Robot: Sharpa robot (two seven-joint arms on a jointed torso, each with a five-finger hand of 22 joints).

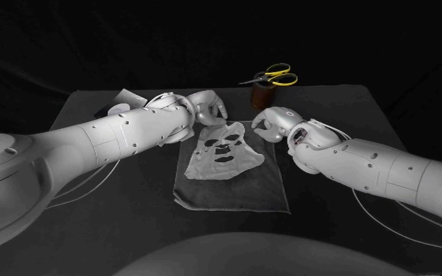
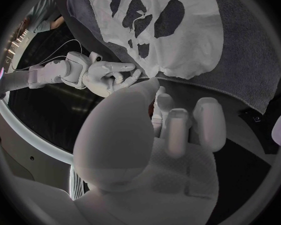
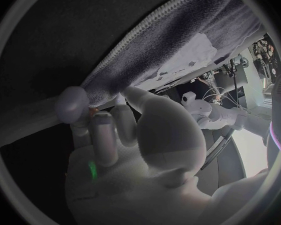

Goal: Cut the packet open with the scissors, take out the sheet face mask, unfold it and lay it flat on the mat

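The white sheet mask (image 1: 224,154) lies unfolded on the grey mat (image 1: 248,193), eye and mouth holes facing up; the left wrist view shows the mask (image 2: 178,40) spread on the mat (image 2: 253,70). My left hand (image 1: 207,107) hovers at the mask's far left edge, fingers (image 2: 178,127) loosely apart and holding nothing. My right hand (image 1: 273,122) is at the mat's far right corner; its thumb (image 3: 72,102) and fingers (image 3: 106,130) sit right by the mat's corner (image 3: 125,67), and a grip is unclear. The yellow-handled scissors (image 1: 273,76) stand in a brown holder (image 1: 262,97).
A pale flat piece (image 1: 124,99), perhaps the cut packet, lies behind my left arm at the table's far left. The holder with the scissors stands just beyond my right hand. Bare black table (image 1: 110,212) surrounds the mat.
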